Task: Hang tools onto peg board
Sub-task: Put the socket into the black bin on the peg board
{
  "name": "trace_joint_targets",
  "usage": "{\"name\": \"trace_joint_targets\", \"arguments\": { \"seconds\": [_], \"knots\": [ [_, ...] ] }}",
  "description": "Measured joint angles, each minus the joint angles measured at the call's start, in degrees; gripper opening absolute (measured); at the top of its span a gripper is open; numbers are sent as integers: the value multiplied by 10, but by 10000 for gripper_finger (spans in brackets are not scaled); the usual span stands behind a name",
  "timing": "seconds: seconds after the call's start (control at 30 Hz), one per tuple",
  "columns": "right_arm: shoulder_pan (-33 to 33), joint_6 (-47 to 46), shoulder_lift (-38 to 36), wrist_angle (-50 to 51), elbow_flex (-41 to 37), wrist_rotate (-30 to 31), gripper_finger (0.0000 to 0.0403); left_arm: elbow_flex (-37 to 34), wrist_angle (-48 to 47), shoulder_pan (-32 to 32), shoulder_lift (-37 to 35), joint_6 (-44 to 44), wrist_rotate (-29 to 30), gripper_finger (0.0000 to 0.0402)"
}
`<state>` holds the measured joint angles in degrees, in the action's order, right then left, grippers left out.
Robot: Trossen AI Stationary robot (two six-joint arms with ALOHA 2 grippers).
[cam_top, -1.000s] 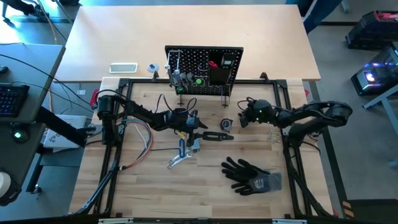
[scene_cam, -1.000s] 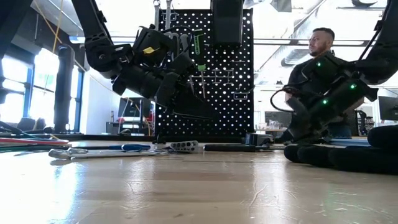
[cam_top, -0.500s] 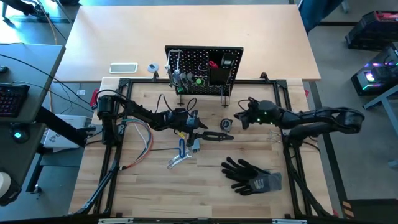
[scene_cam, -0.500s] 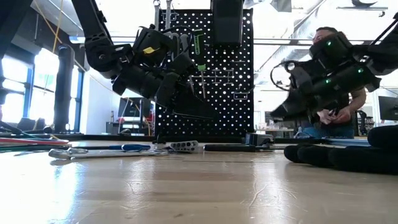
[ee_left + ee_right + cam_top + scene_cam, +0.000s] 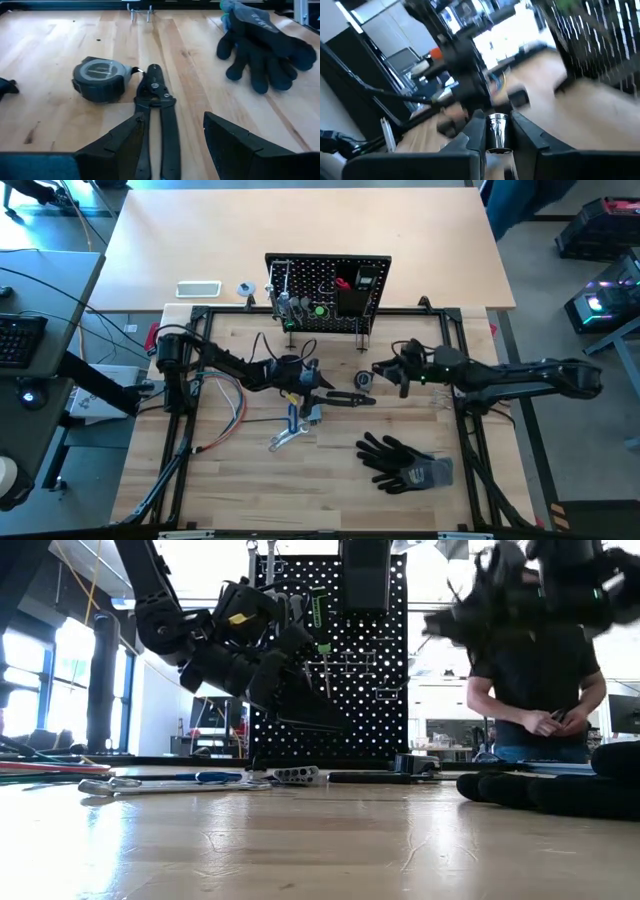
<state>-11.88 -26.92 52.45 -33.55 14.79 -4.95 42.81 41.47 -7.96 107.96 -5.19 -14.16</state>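
The black peg board [image 5: 328, 290] stands upright at the table's far side, with several tools hanging on its front, a green-handled driver [image 5: 320, 310] among them. Black pliers [image 5: 159, 115] lie flat on the table. My left gripper [image 5: 316, 383] hovers open above their handle end, one finger on either side, touching nothing. A blue-handled driver [image 5: 292, 418] and a silver wrench [image 5: 285, 440] lie nearer the front. My right gripper [image 5: 381, 367] is raised right of the board's front, level, shut on a small silver tool [image 5: 496, 132]. My right gripper pinches the silver tool's end [image 5: 496, 120] between its two fingers [image 5: 475, 131]. The tool is lifted clear of the table. The rest of it runs back between the fingers, so its shape and how it sits stay hidden.
A grey tape measure [image 5: 102, 80] lies beside the pliers' head. Black gloves [image 5: 405, 463] lie at the front right and a bundle of coloured wires [image 5: 225, 405] at the left. A person [image 5: 540, 670] stands beyond the table.
My right gripper has risen well clear of the table and tipped up from slanting down to level. It has shifted a little toward the table's left as its arm stretched out. It stayed shut on the silver tool.
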Motion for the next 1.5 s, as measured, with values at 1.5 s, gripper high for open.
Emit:
{"name": "trace_joint_targets", "arguments": {
  "seconds": [1.5],
  "knots": [
    [-214,226,418,819,1185,-64,49,0,-3,44,0,17,0,197]
  ]
}}
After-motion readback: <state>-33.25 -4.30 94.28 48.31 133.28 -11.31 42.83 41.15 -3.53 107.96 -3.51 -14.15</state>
